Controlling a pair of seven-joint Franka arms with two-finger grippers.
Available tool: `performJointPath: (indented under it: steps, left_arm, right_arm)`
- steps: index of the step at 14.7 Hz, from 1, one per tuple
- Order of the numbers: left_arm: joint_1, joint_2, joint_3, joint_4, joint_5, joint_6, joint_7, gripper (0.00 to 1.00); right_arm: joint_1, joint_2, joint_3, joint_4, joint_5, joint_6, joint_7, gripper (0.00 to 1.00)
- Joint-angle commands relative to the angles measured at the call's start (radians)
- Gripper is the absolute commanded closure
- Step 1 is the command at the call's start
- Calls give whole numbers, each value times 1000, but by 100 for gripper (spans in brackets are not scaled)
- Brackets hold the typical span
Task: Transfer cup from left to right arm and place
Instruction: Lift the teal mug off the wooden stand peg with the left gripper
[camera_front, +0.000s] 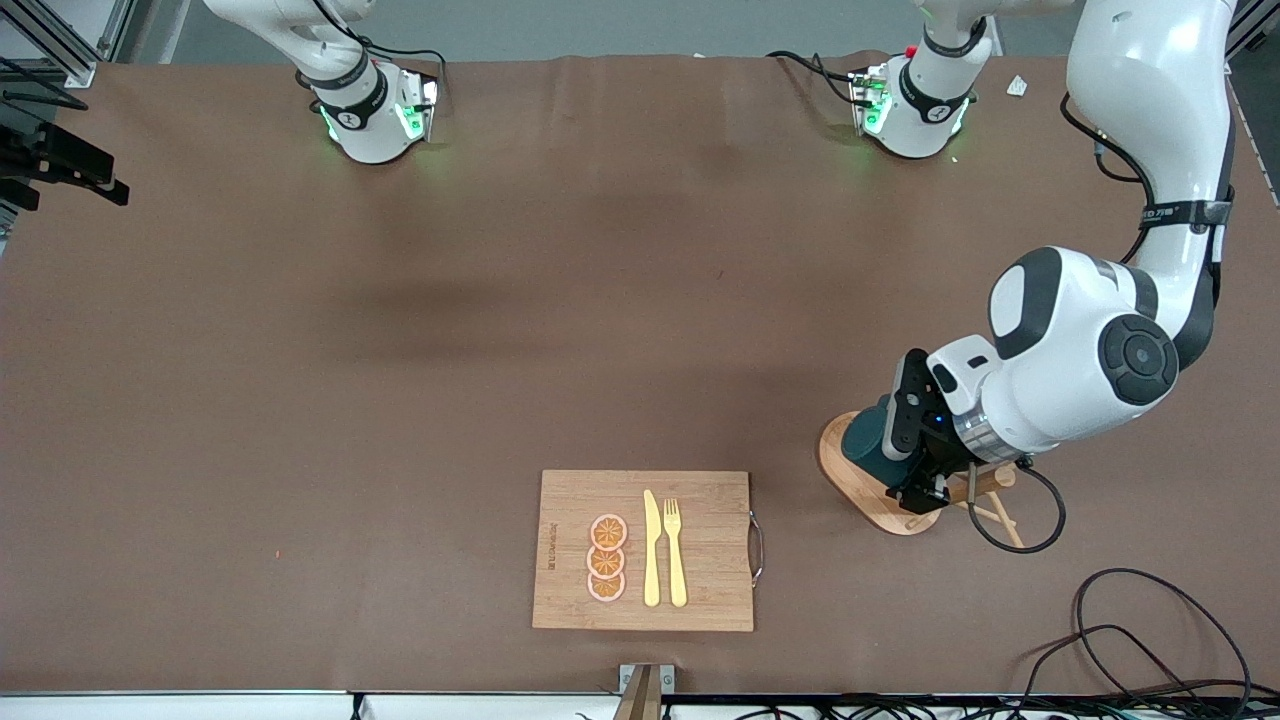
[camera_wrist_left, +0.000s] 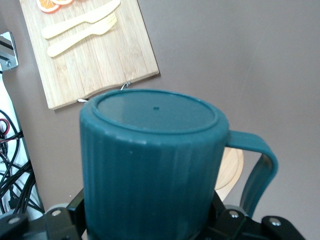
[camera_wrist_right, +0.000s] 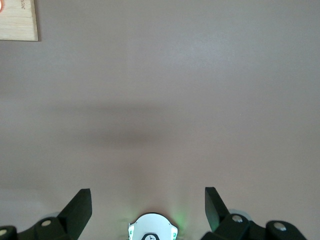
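The dark teal ribbed cup (camera_front: 862, 442) is over the round wooden base of a mug stand (camera_front: 858, 492), toward the left arm's end of the table. My left gripper (camera_front: 886, 450) reaches it from above. In the left wrist view the cup (camera_wrist_left: 150, 165) fills the gap between the black fingers (camera_wrist_left: 74, 210), which press on both ribbed sides; its flat bottom faces away from the wrist and its loop handle (camera_wrist_left: 260, 170) sticks out sideways. The yellow inside is hidden. My right gripper (camera_wrist_right: 148, 200) is open and empty over bare table near its own base, where the right arm waits.
A wooden board (camera_front: 700, 590) with a yellow knife (camera_front: 651, 548), a fork (camera_front: 675, 550) and orange slices (camera_front: 606, 558) lies near the front edge. The stand's wooden pegs (camera_front: 990, 500) stick out beside the left gripper. Black cables (camera_front: 1150, 640) lie at the front corner.
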Motion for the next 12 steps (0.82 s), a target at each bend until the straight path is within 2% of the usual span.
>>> performJointPath:
  steps: [1, 4, 11, 12]
  left_arm:
    - [4, -32, -32, -7, -14, -45, -60, 63]
    - [-9, -51, -61, -7, 4, -69, -108, 63]
    - [-174, -43, -64, -4, 162, -68, -149, 63]
    - [-205, -42, -64, -4, 216, -65, -184, 63]
  right_arm:
    - [-14, -25, 10, -23, 10, 0, -11, 0]
    - [-14, -25, 10, -23, 10, 0, -11, 0]
    - [-14, -25, 10, -23, 10, 0, -13, 0]
    - [-14, -25, 10, -23, 10, 0, -13, 0]
